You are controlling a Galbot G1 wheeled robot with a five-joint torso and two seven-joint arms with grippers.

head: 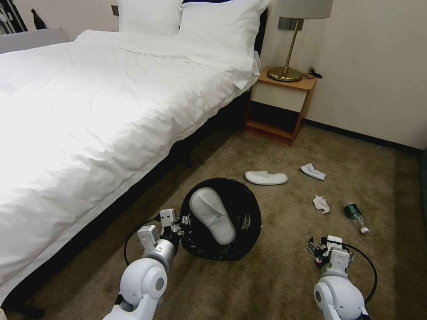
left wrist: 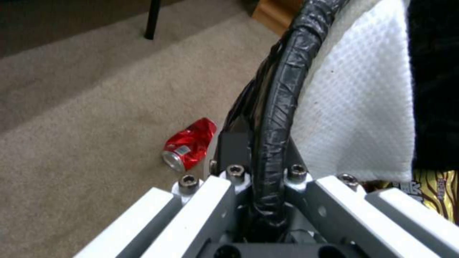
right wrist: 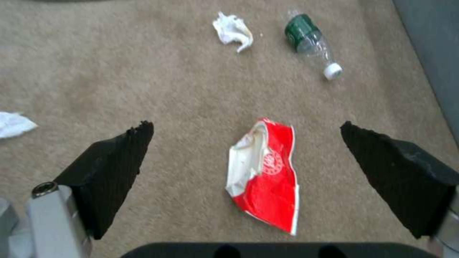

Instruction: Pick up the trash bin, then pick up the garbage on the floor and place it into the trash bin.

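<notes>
Bedroom floor, tan carpet [head: 275, 275], bed [head: 89, 111] filling the upper left of the head view.

The trash bin [head: 247, 213] is seen at lower centre of the head view, tilted so its mouth faces the camera. It is held at its rim by the left end effector [head: 181, 222]; in the left wrist view the taped black rim [left wrist: 282, 93] is seen passing between the jaws, which are clenched on it. The tilt is judged to keep the opening presented toward the other arm. A white slipper [head: 212, 214] is already lying inside the bin, and a gold-patterned wrapper [left wrist: 433, 191] shows beside it in the left wrist view.

The right end effector [head: 321, 251] is seen at lower right of the head view, low over the carpet. Its pads [right wrist: 114, 168] are spread wide, released, nothing held. A red snack packet [right wrist: 268, 175] lies flat on the carpet between them in the right wrist view, not touched. The stance is judged to be a line-up for a pinch on the packet.

Garbage left on the floor: a second slipper [head: 266, 178] just beyond the bin, a folded tissue [head: 312, 171] and a crumpled tissue [head: 321, 204] to its right, a green bottle [head: 355, 215] further right, and a crushed red can [left wrist: 189, 144] at centre of the left wrist view.

Task judged partly done.
</notes>
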